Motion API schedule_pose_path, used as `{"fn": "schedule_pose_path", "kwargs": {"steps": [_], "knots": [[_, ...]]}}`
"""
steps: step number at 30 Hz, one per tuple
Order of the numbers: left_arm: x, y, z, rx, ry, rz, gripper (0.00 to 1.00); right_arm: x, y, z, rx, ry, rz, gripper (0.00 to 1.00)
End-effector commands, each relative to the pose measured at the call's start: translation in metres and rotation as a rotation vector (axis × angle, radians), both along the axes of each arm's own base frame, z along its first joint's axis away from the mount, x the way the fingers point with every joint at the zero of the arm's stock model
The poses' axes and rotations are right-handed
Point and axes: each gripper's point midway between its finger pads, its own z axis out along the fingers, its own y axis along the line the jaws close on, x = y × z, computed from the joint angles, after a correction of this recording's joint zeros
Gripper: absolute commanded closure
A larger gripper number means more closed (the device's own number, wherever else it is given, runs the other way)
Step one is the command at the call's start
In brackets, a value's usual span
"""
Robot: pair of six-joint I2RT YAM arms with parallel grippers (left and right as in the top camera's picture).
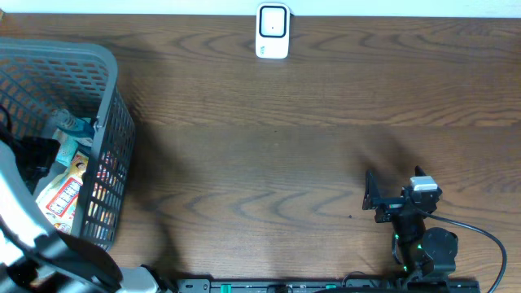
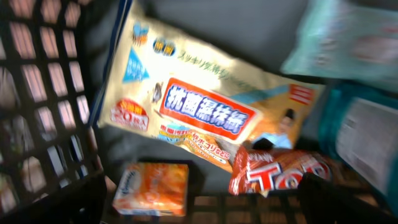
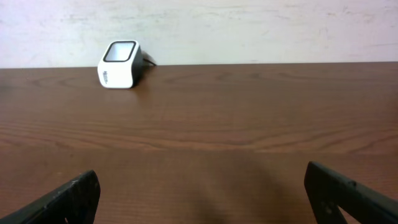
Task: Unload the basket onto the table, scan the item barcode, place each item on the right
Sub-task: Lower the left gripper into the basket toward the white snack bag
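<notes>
Cream flat packet with blue-and-red Japanese lettering (image 2: 205, 109) lies on a slant inside the grey plastic mesh basket (image 1: 110, 89), which stands at the left edge of the dark wood-grain bench (image 1: 277, 155). Just below it rest a crumpled red snack wrapper (image 2: 280, 174) and a small orange packet (image 2: 152, 186); a pale green pack (image 2: 348, 37) and a teal container (image 2: 364, 137) crowd its right side. The left end effector (image 2: 205, 190) hangs inside the basket directly over these goods, its jaws spread wide with nothing gripped. The cream packet sits ahead of the gap between them and the red wrapper nearest, though blur hides whether anything touches. The white box-shaped barcode scanner (image 1: 273, 31) stands at the far edge of the bench, well apart from the basket. The right end effector (image 3: 200, 174) is held well above bare wood near the front right, jaws fully parted and empty, facing the scanner across the bench.
</notes>
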Motion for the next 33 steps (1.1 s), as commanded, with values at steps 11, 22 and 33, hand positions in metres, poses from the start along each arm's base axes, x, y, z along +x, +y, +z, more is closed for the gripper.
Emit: {"fn": "schedule_pose_path", "kwargs": {"steps": [11, 22, 33], "knots": [[-0.036, -0.025, -0.089, -0.042, 0.123, 0.792, 0.02, 0.0, 0.001, 0.0, -0.014, -0.006, 0.002, 0.01], [-0.036, -0.012, -0.138, 0.043, 0.046, 0.717, 0.41, 0.0, 0.001, 0.0, -0.015, -0.006, 0.002, 0.01], [-0.007, 0.014, -0.104, 0.097, -0.055, 0.428, 0.93, 0.0, 0.001, 0.0, -0.014, -0.006, 0.002, 0.01]]}}
